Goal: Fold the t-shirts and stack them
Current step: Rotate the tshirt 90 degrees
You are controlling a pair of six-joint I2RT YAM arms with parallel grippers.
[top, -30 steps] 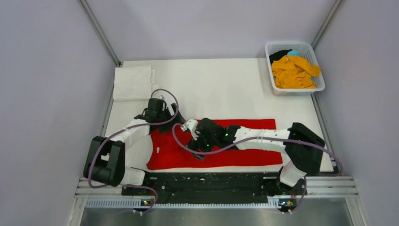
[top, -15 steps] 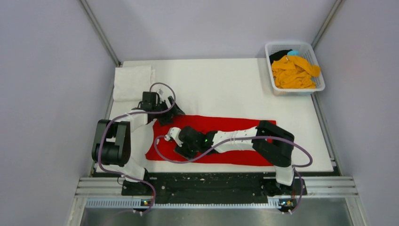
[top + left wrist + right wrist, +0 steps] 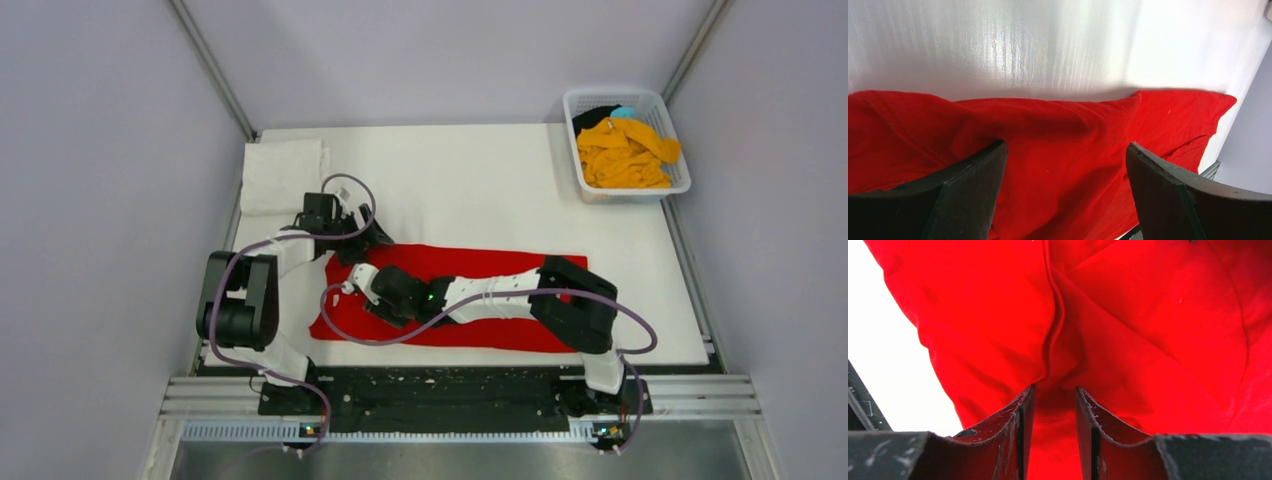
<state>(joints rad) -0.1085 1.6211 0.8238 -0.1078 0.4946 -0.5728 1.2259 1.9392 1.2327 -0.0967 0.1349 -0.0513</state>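
A bright red t-shirt (image 3: 460, 262) lies as a long folded strip across the near part of the white table (image 3: 480, 190). My left gripper (image 3: 372, 240) (image 3: 1065, 150) hangs open over the strip's far left corner, red cloth below its jaws. My right gripper (image 3: 348, 290) (image 3: 1054, 390) sits low at the strip's left end, its jaws narrowed on a raised ridge of the red t-shirt (image 3: 1148, 330). A folded white t-shirt (image 3: 282, 175) rests at the far left corner. An orange-yellow t-shirt (image 3: 625, 155) and a black one (image 3: 595, 115) lie in the basket.
The white lattice basket (image 3: 576, 102) stands at the far right corner, with something small and blue (image 3: 622, 111) at its back. Grey walls close in the table on the left, right and rear. The black mounting rail (image 3: 440, 385) runs along the near edge.
My right arm has slid left along the red strip to its left end while its jaws narrowed onto the cloth. The left gripper shifted slightly back.
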